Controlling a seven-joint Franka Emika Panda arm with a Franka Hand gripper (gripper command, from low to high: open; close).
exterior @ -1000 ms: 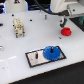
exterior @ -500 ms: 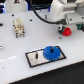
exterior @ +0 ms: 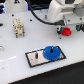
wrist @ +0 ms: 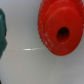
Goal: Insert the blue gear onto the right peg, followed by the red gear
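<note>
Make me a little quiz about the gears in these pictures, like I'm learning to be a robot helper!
1. True or false: the blue gear sits on the dark-edged plate.
2. Where is the red gear? A: on top of the blue gear. B: on the white table, away from the plate. C: on the plate beside the blue gear.
3. Fill in the blank: in the wrist view, the middle of the red gear has a dark ____.

Key: 1 true; 2 B; 3 hole.
</note>
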